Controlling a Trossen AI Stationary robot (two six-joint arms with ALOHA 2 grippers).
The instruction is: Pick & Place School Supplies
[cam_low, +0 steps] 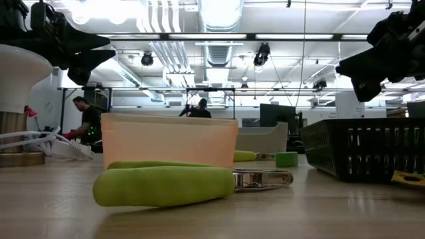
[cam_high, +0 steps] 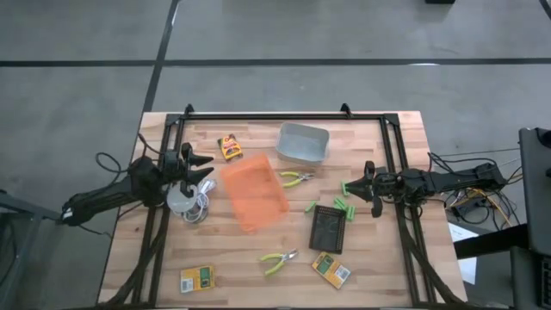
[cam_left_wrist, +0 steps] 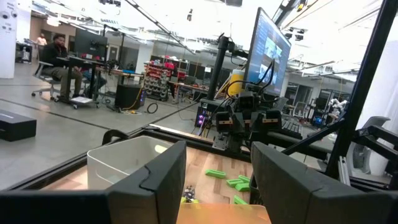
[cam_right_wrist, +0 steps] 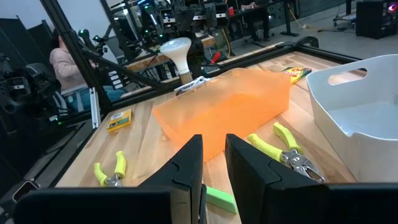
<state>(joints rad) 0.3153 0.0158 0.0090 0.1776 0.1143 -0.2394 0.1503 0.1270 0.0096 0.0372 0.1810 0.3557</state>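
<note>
Several short lime-green markers (cam_high: 344, 207) lie on the table just under and beside my right gripper (cam_high: 347, 189), which hovers above them, its fingers a narrow gap apart. One marker (cam_right_wrist: 221, 199) shows below its fingers. One pair of green-handled pliers (cam_high: 295, 178) lies between the orange bin and the grey bin; another pair (cam_high: 277, 261) lies near the front edge. A yellow-and-red pack lies at the far left (cam_high: 229, 146), yellow-and-green boxes at the front left (cam_high: 198, 278) and front right (cam_high: 331, 269). My left gripper (cam_high: 207, 168) hangs open in the air left of the orange bin.
An orange bin (cam_high: 254, 191) stands mid-table and a grey bin (cam_high: 303, 142) behind it. A black mesh basket (cam_high: 328, 228) sits right of centre. A white round thing with coiled cable (cam_high: 181, 200) lies under my left arm. People sit at desks beyond the table.
</note>
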